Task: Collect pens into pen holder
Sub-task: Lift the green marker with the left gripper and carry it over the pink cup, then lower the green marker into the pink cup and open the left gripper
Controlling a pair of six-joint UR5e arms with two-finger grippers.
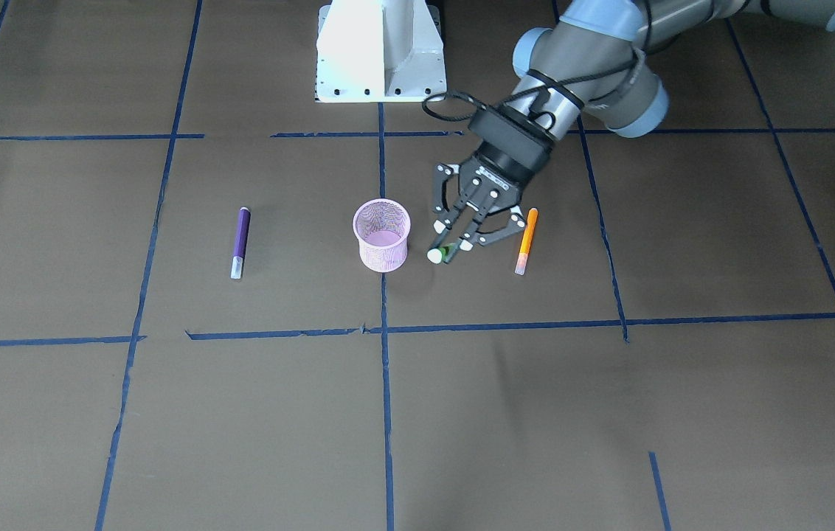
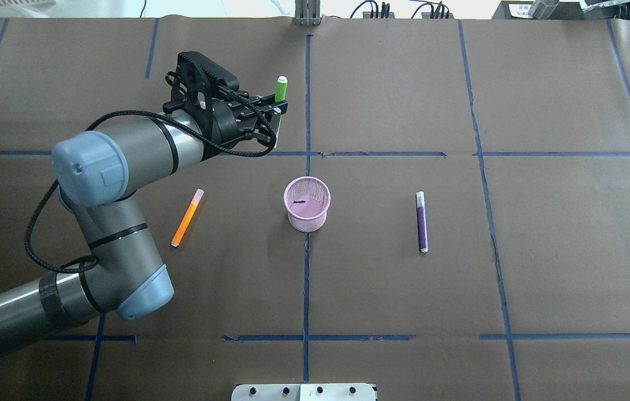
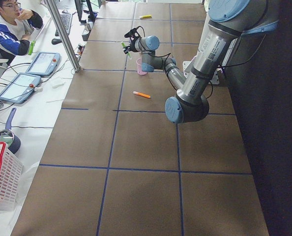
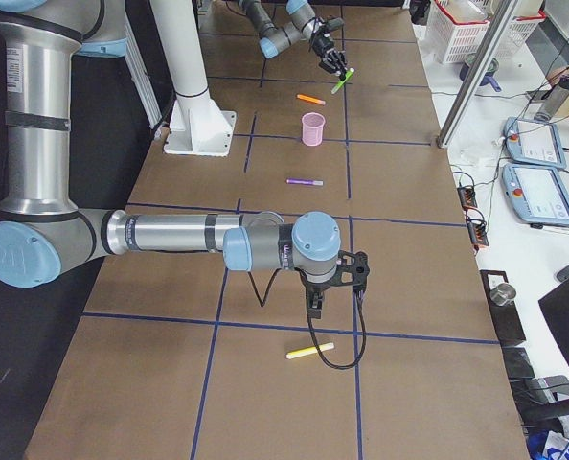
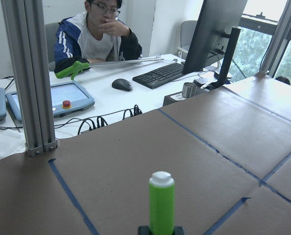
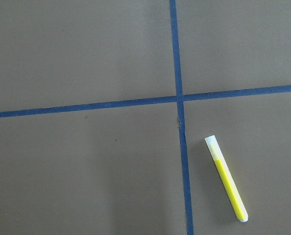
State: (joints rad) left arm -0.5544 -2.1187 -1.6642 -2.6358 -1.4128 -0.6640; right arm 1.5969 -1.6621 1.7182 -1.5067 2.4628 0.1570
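Fingers of the left gripper (image 1: 452, 248) clamp the green pen (image 2: 281, 89), holding it above the counter (image 2: 543, 267), pale cap end pointing away from the robot, near the upright pink pen holder (image 2: 307, 221). The orange pen (image 2: 186, 219) lies flat to the holder's left and the purple pen (image 2: 422, 223) to its right, both apart from it. The right gripper (image 4: 315, 302) hangs over a yellow pen (image 6: 227, 179); I cannot tell whether its fingers are open or closed.

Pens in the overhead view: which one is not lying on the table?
The green pen, held by the left gripper; the orange pen and purple pen lie flat on the table.
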